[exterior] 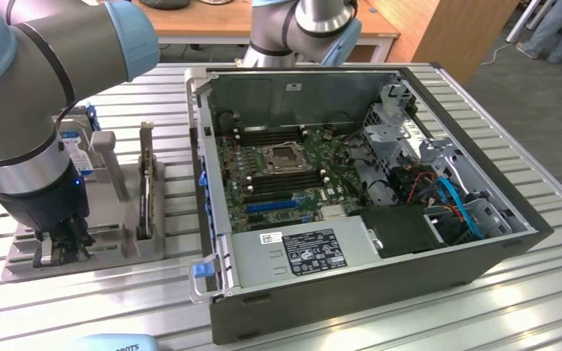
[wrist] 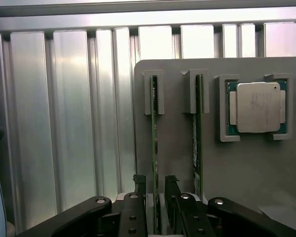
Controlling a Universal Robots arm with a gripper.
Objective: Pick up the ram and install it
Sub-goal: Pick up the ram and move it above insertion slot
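Observation:
Two thin green ram sticks stand on edge in slots of a grey holder plate (wrist: 175, 148). The ram (wrist: 154, 133) nearer the plate's edge runs straight between my fingertips. The second ram (wrist: 197, 143) stands one slot over. My gripper (wrist: 155, 186) is open and straddles the first stick, with a small gap on each side. In the exterior view the gripper (exterior: 61, 245) is lowered onto the holder (exterior: 115, 252) at the exterior view's left, and the arm hides part of the sticks there.
A square silver processor (wrist: 258, 107) lies in its recess on the holder. A dark expansion card (exterior: 146, 183) stands upright in the holder. The open computer case (exterior: 359, 278) sits at the centre of the slatted metal table (exterior: 515, 307), its motherboard (exterior: 281, 175) facing up.

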